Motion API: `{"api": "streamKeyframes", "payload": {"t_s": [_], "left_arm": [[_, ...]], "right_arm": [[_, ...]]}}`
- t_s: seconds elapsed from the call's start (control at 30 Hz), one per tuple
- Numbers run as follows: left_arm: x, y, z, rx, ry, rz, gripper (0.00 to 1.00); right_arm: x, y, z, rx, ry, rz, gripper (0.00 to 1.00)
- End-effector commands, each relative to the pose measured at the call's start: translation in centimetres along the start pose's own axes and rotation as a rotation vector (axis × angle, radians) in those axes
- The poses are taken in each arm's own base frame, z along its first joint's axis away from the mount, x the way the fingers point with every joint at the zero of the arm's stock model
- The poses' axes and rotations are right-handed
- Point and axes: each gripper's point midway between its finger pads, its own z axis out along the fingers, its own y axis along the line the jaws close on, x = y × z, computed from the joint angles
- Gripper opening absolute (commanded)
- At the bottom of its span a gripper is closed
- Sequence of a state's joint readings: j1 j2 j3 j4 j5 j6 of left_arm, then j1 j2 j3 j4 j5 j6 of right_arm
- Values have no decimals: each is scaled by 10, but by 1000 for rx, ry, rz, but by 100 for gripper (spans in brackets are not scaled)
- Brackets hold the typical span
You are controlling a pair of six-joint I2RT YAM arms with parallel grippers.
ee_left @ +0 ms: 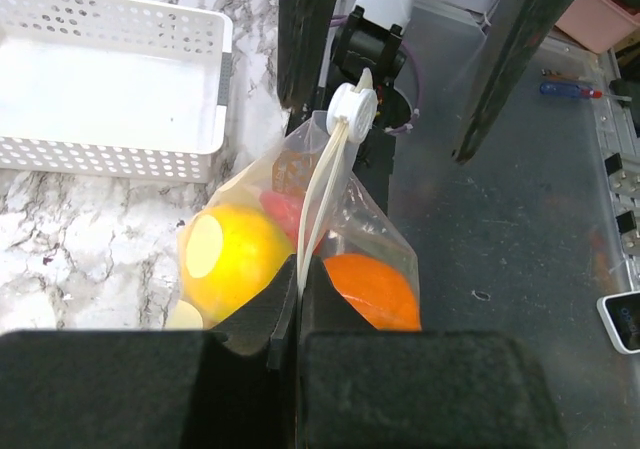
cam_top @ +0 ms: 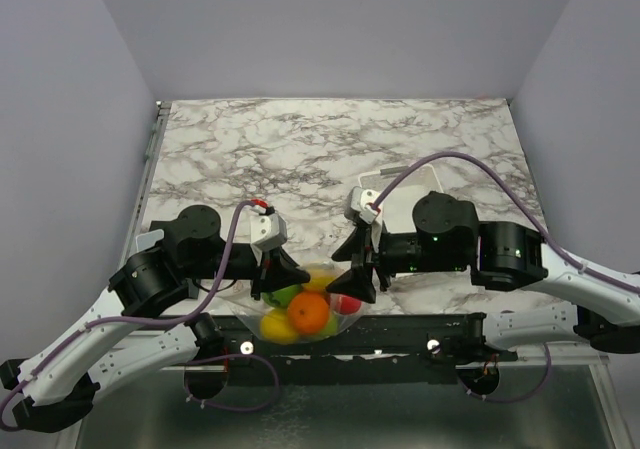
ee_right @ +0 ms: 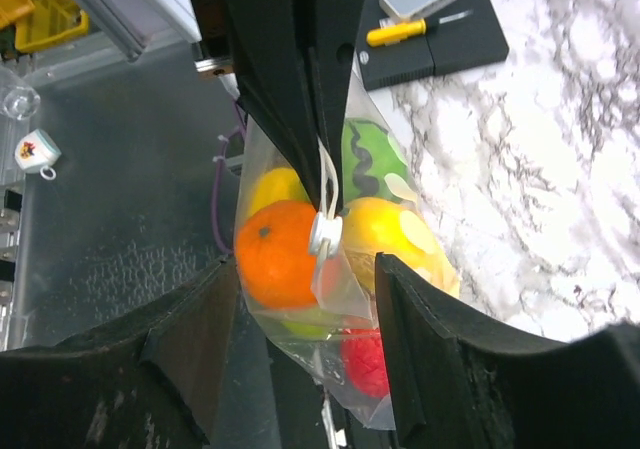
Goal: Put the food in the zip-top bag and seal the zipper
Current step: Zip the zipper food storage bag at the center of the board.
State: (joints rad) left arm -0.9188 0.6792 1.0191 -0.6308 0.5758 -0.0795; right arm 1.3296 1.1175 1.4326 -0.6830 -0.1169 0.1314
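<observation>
**Sealing step under way: bag loaded, slider not yet clamped**

The left end effector (ee_left: 298, 314) is pinching one end of the zipper (ee_left: 318, 199), its fingers pressed together on the strip. The zip-top bag (ee_left: 365, 214) is hanging between the two arms at the near edge of the bench (cam_top: 300, 149). It is carrying the food: a yellow fruit (ee_left: 230, 259), an orange (ee_right: 275, 254), a striped green ball (ee_right: 365, 154) and a red piece (ee_right: 365, 359).

The right end effector (ee_right: 305, 262) is standing spread, straddling the white slider (ee_right: 324, 234).

Judgement: it should be closing squarely on the slider and drawing it along a taut strip. How much is already sealed cannot be told.

The white tray (ee_left: 110, 149) is sitting well apart. The black rail (cam_top: 400, 334) under the bag could be snagging sagging plastic.
</observation>
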Motion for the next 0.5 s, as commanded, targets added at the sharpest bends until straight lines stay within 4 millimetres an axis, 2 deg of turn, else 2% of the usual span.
{"api": "streamKeyframes", "payload": {"t_s": [0.0, 0.27, 0.47], "left_arm": [[-23, -9, -6, 15, -72, 15, 0], [-33, -16, -9, 40, -110, 20, 0], [-37, -18, -10, 50, -122, 28, 0]], "right_arm": [[-17, 10, -4, -56, -122, -59, 63], [-7, 7, 5, -54, -124, -69, 61], [-3, 8, 16, -71, -128, -67, 53]]}}
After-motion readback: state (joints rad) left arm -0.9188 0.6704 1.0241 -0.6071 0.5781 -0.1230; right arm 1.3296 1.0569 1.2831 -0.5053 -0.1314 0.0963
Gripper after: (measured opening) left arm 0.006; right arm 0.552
